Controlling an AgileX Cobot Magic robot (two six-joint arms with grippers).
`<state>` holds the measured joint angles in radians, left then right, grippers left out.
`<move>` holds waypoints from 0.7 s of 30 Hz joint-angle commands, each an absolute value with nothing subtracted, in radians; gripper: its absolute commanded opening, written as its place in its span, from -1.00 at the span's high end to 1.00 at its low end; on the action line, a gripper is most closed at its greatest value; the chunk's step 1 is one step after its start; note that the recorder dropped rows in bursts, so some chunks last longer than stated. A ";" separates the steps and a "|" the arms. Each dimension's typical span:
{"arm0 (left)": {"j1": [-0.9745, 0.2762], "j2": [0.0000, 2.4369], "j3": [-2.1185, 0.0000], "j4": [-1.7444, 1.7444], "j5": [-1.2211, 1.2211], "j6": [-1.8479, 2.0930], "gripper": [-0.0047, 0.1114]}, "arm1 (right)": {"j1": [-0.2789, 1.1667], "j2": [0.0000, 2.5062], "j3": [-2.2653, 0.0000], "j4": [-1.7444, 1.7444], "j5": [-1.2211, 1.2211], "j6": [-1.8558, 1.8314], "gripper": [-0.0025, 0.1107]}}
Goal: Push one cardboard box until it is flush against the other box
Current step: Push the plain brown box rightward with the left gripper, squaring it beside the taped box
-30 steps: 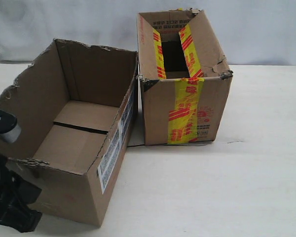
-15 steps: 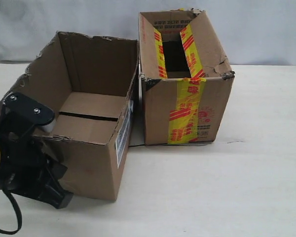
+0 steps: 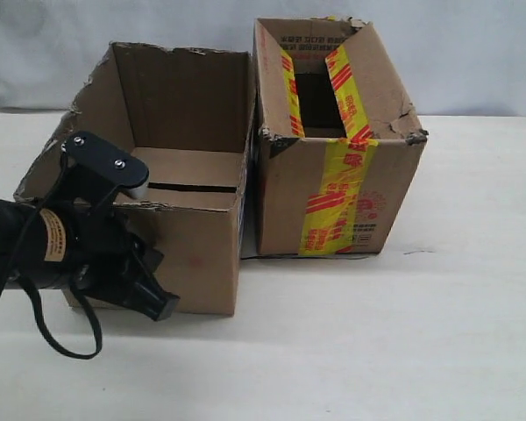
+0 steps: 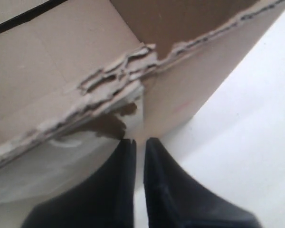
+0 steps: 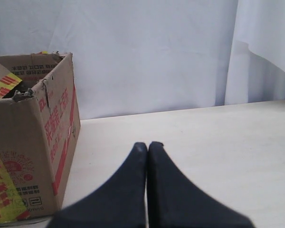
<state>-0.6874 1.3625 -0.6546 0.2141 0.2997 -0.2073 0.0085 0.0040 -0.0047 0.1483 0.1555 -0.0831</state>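
The plain cardboard box (image 3: 188, 263), open-topped with a ragged rim, stands left of the yellow-and-red taped other box (image 3: 333, 197); their facing sides look touching along the seam. My left gripper (image 3: 151, 296) is at the middle of the plain box's near side. In the left wrist view the left gripper (image 4: 138, 140) is shut but for a thin slit, its tips against the plain box (image 4: 180, 85) just under the torn rim. My right gripper (image 5: 148, 144) is shut on nothing, hovering over the table beside the taped box (image 5: 33, 137). It is out of the exterior view.
Both boxes stand on a pale table (image 3: 421, 333) with a white curtain (image 3: 473, 53) behind. The left arm's black body and cable (image 3: 35, 254) lie along the table at the near left.
The plain box has swung round and slid right until its side lies along the taped box. My left arm came in from the left edge behind it. The taped box shifted slightly right.
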 commanded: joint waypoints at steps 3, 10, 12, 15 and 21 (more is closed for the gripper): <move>-0.658 1.427 -0.703 0.228 0.225 -0.232 0.92 | 0.002 0.000 0.000 0.150 0.159 -0.085 0.96; -0.559 1.444 -0.713 0.269 0.176 -0.232 0.92 | 0.002 0.000 0.000 0.150 0.159 -0.085 0.96; -0.543 1.446 -0.713 0.276 0.161 -0.232 0.92 | 0.002 0.000 0.000 0.150 0.159 -0.085 0.96; -0.541 1.448 -0.713 0.278 0.137 -0.230 0.92 | 0.002 0.000 0.000 0.150 0.159 -0.085 0.96; -0.548 1.448 -0.713 0.278 0.117 -0.230 0.92 | 0.002 0.000 0.000 0.150 0.159 -0.085 0.96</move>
<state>-0.5451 1.4446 -0.7038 0.2762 0.1497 -0.2233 0.0085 0.0040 -0.0047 0.1483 0.1555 -0.0831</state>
